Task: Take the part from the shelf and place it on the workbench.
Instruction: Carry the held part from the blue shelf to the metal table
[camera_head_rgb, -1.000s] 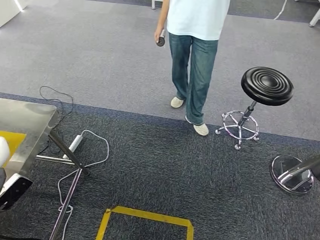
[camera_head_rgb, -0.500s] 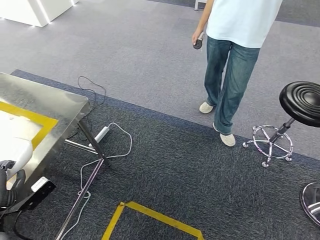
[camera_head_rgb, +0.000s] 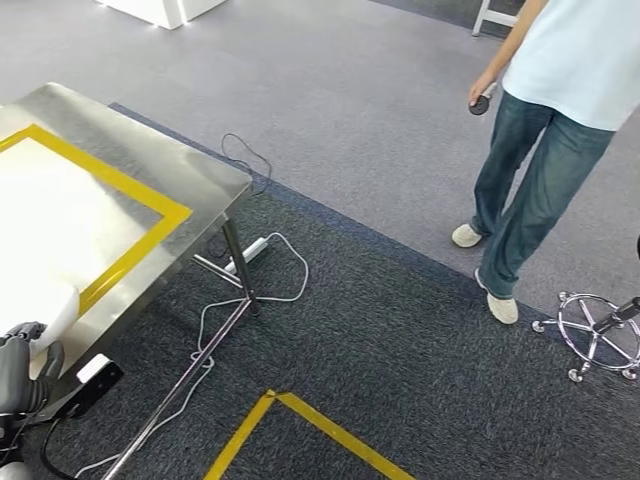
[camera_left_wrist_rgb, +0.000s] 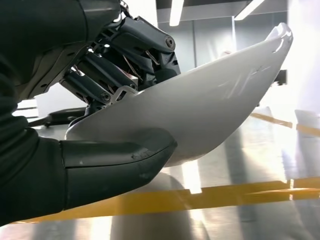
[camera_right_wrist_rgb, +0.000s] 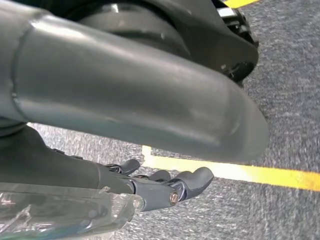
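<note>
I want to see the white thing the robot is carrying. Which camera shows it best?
The left wrist view: the white part stretches right across it, held by the left hand above the workbench. The head view catches just one end. The right wrist view looks at carpet.

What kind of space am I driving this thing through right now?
Probably an indoor robot lab or test workshop. A steel workbench carries a yellow taped rectangle, more yellow tape marks the grey carpet, a power strip and cables lie loose underneath, and a person stands by holding a small controller.
</note>
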